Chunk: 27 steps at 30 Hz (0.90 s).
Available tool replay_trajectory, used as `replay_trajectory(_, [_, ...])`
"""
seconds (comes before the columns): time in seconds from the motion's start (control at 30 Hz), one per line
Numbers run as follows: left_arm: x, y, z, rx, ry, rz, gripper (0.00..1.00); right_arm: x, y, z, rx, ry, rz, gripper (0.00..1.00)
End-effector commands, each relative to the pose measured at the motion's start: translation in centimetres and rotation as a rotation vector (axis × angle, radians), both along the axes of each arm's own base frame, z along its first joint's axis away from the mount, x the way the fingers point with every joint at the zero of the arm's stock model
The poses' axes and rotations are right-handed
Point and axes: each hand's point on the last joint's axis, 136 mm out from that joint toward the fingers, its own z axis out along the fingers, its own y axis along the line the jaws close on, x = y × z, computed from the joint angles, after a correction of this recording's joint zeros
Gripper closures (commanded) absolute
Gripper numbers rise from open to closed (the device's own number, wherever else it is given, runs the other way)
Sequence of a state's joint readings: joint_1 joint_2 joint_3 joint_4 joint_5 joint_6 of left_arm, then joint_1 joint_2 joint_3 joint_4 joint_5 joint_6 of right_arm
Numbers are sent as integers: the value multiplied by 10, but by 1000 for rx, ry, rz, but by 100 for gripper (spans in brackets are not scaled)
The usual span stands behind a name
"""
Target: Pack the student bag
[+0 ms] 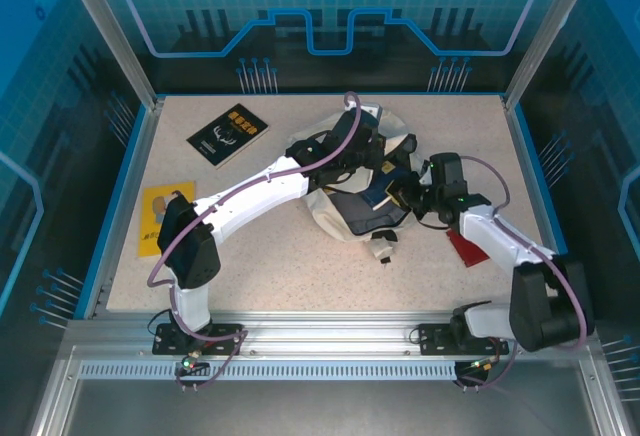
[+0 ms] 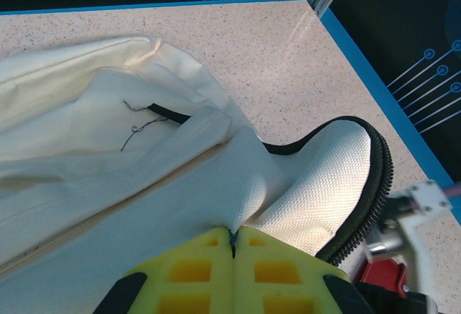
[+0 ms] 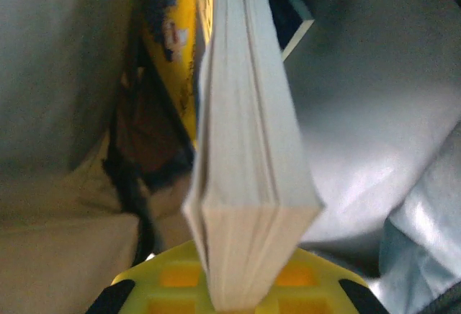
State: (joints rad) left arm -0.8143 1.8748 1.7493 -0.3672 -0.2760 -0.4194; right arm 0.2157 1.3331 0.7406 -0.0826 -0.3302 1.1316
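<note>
The student bag (image 1: 340, 211) lies mid-table, cream-white and open, its dark zipper edge (image 2: 378, 184) curling to the right. My left gripper (image 2: 233, 233) is shut on a fold of the bag's fabric (image 2: 245, 184) and holds the opening up. My right gripper (image 3: 238, 289) is shut on the lower edge of a thick book (image 3: 245, 148), page block towards the camera, inside the bag's mouth (image 1: 385, 196). A yellow cover (image 3: 173, 47) and a dark blue corner (image 3: 288, 11) show behind the book, deeper in the bag.
A black book (image 1: 227, 136) lies at the back left and a yellow book (image 1: 160, 218) by the left edge. A red flat item (image 1: 465, 246) rests beside the right arm. Blue raised edges (image 2: 374, 76) border the table.
</note>
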Motion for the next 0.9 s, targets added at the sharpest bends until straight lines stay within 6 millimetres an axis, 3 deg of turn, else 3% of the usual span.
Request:
replay_trajectory(0.0, [-5,2,48,-90,-67,9,100,29,1,2,-42,-32,-84,100])
replay_trajectory(0.23, [-7,4,48,-97,-48,21,100,54,6,-38,-46,80,-170,100])
replay_trajectory(0.27, [-7,4,47,-97,-46,20,100,66,14,-30,-17,54,-170,99])
replay_trajectory(0.43, [-8,4,43,-97,-31,22,100,85,45,-38,43,75,-132,95])
replay_trajectory(0.7, [-8,8,44,-102,-33,23,99,101,69,-52,149,96,-87,89])
replay_trajectory(0.87, [-9,9,44,-91,-38,20,98,97,76,-58,184,114,-50,70])
